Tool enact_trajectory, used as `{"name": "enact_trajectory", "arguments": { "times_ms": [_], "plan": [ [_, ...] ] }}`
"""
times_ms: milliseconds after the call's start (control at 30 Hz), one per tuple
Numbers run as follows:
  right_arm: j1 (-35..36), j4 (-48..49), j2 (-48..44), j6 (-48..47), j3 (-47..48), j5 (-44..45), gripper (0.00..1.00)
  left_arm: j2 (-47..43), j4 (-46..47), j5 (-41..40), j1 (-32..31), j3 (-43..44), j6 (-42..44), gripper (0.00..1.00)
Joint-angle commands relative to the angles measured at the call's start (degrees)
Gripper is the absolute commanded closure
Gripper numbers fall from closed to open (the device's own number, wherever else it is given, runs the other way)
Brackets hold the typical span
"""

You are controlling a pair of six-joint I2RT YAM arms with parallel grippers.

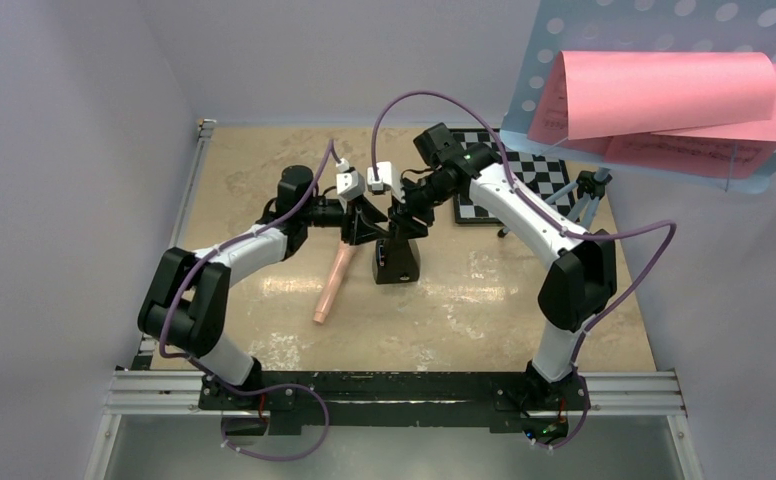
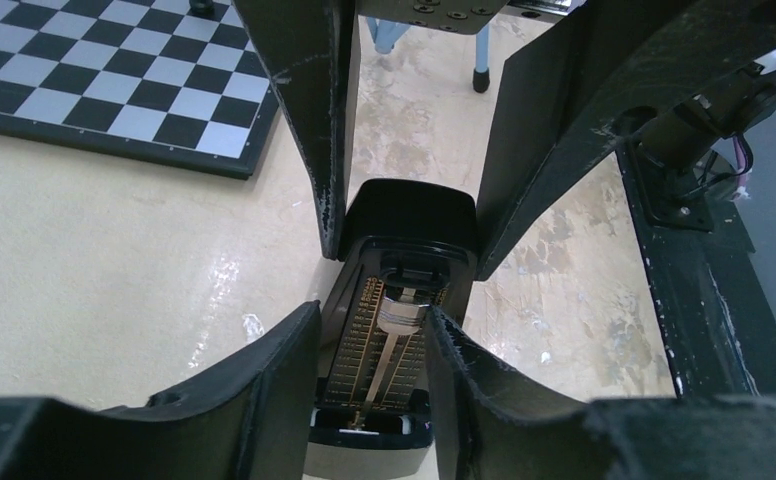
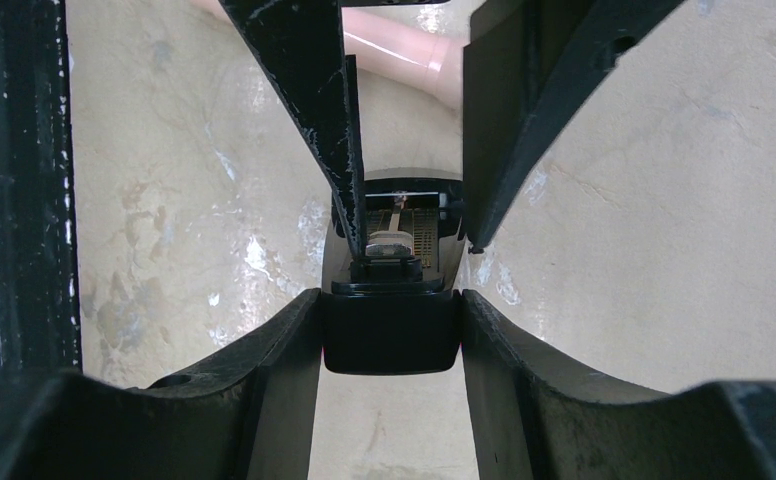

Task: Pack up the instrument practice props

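The small black metronome point(image 1: 397, 262) stands upright mid-table. My right gripper point(image 3: 391, 300) is shut on its black top cap point(image 3: 391, 335), both fingers pressed against its sides. My left gripper point(image 2: 372, 310) is open, its fingertips apart either side of the metronome's gold scale and silver pendulum point(image 2: 394, 330), facing the right gripper point(image 2: 404, 255). The peach-pink recorder point(image 1: 332, 285) lies on the table just left of the metronome, also seen as a pink tube point(image 3: 394, 50). The light-blue music stand point(image 1: 654, 40) with pink sheet-music pages point(image 1: 664, 95) rises at the back right.
A black-and-white chessboard point(image 1: 534, 175) lies behind the right arm, close to the stand's tripod legs point(image 1: 589, 200). One blue tripod leg point(image 2: 481, 50) shows beyond the metronome. The arms' mounting rail point(image 1: 394, 392) runs along the near edge. Walls close in on both sides.
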Motion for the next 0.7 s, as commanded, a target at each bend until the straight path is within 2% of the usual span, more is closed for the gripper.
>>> {"name": "enact_trajectory", "arguments": {
  "times_ms": [0,33,100,133,267,467,567,667],
  "plan": [
    [2.94,-2.32,2.90,-3.02,-0.56,-2.49,1.00,-3.98,3.09,0.72,-1.09,0.97,3.90,0.37],
    [2.85,-2.57,3.00,-3.36,-0.38,-2.43,1.00,-5.04,1.94,-0.10,-1.09,0.33,5.68,0.23],
    [2.88,-3.03,3.45,-3.62,0.29,-2.50,1.00,-7.24,-1.05,-1.52,-1.09,-0.49,8.98,0.07],
    [2.87,-3.09,3.63,-3.64,0.63,-2.52,1.00,-8.22,-2.69,-1.98,-1.09,-0.79,10.64,0.01],
    [2.80,-3.19,4.13,-3.49,1.68,-2.61,1.00,-11.67,-9.70,-3.70,-1.09,-1.14,15.97,0.01],
    [2.57,-2.95,4.23,-3.56,2.31,-1.04,1.00,-21.78,-31.01,-5.86,1.06,-2.04,29.48,0.01],
    [2.41,-2.88,4.39,-3.56,2.29,-0.24,1.00,-27.79,-38.29,-9.16,2.87,-3.90,30.27,0.01],
    [2.14,-3.03,4.39,-3.15,2.39,-0.07,1.00,-32.45,-42.14,-18.95,3.22,-4.02,25.82,0.01]
  ]
}}
